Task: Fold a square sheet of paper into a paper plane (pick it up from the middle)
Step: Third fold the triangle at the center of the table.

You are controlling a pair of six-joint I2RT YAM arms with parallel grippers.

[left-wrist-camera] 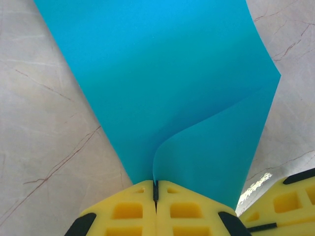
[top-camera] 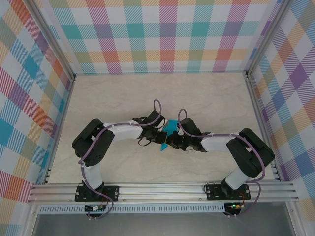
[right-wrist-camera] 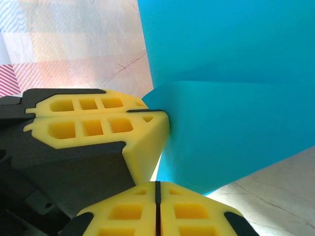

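Observation:
The square sheet of paper [top-camera: 170,128] is teal-blue and held off the table at the middle, between both arms. In the left wrist view the sheet [left-wrist-camera: 172,73] is bent into two layers that fan upward from my left gripper [left-wrist-camera: 155,189], which is shut on its lower edge. My left gripper [right-wrist-camera: 156,112] also appears from the side, pinching a corner of the sheet [right-wrist-camera: 236,73]. My right gripper [right-wrist-camera: 157,185] is shut, and the paper's lower flap passes just behind its tips with no teal in the seam. Whether the sheet has the paper plane's dart shape I cannot tell.
Both grippers [top-camera: 168,141] crowd together over the pale marble table [top-camera: 123,93]. Plaid walls [top-camera: 162,39] close off the back and both sides. An aluminium rail [top-camera: 162,189] runs along the near edge by the arm bases.

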